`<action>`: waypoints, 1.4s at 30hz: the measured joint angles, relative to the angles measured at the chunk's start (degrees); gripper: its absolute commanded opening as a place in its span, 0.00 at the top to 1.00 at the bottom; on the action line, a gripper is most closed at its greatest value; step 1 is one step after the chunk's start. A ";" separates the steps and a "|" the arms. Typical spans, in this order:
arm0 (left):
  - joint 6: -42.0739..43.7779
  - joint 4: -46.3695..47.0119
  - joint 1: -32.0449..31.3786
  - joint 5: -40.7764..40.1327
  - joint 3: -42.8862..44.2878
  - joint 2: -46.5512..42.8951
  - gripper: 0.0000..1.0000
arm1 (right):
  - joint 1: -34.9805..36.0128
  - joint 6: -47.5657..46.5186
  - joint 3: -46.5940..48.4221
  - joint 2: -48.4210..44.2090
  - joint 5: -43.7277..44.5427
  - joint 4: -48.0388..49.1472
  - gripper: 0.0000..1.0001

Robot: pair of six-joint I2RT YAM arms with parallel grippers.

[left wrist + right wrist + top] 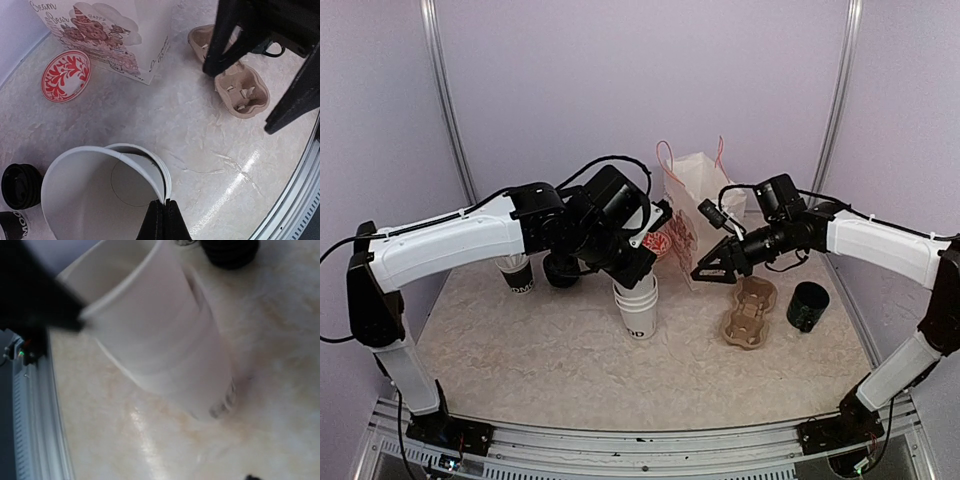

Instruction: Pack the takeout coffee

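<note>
A nested stack of white paper cups (638, 308) with black lettering near the base stands mid-table, open-topped and without lids. My left gripper (642, 272) is shut on the rim of the top cup (95, 200), its fingertips (164, 202) pinching the paper wall. That cup sits tilted in the one below it. My right gripper (712, 272) hovers just right of the stack with its fingers apart and nothing between them. In the blurred right wrist view the cups (165, 335) fill the frame. A black lid (20, 185) lies to the left of the stack.
A white paper bag (695, 195) with a cake print stands behind the cups, and a red round disc (66, 75) lies beside it. A brown pulp cup carrier (750, 310) and a black pot (808, 305) sit to the right. A black-based cup (517, 275) stands far left.
</note>
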 measured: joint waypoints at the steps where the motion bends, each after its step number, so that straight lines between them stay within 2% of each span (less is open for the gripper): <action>1: -0.22 0.98 -0.70 -0.22 -1.33 -0.57 1.00 | 0.37 1.49 0.02 0.85 -0.50 0.46 0.16; 2: -0.57 2.40 -1.55 -0.48 -2.99 -1.25 1.00 | 0.61 2.80 0.02 1.64 -0.96 0.90 0.12; 4: -1.18 4.50 -2.73 -0.70 -5.25 -2.51 1.00 | 0.92 5.18 0.02 3.21 -1.90 1.75 0.09; 13: -3.34 10.62 -4.85 -2.91 -7.76 -4.52 1.00 | 1.11 9.16 0.02 5.35 -2.99 2.84 0.13; 16: -3.15 9.62 -5.64 -4.87 -5.90 -4.48 1.00 | 1.11 8.79 0.02 5.18 -3.04 2.80 0.13; 21: -2.56 6.58 -8.52 -10.69 2.14 -4.72 1.00 | 1.11 5.25 0.02 2.80 -3.06 1.60 0.14; 27: -4.87 -1.44 -9.03 -16.48 2.62 -7.89 1.00 | 1.11 -3.06 0.02 -1.70 -3.39 -1.88 0.14; 34: -9.77 -6.84 -8.28 -16.41 -9.60 -11.02 1.00 | 1.11 -14.80 2.47 -3.78 -3.13 -10.05 0.13; 42: -10.54 -1.18 -11.02 -10.19 -20.20 -13.16 1.00 | 1.09 -23.80 4.92 -6.43 -1.05 -16.33 0.13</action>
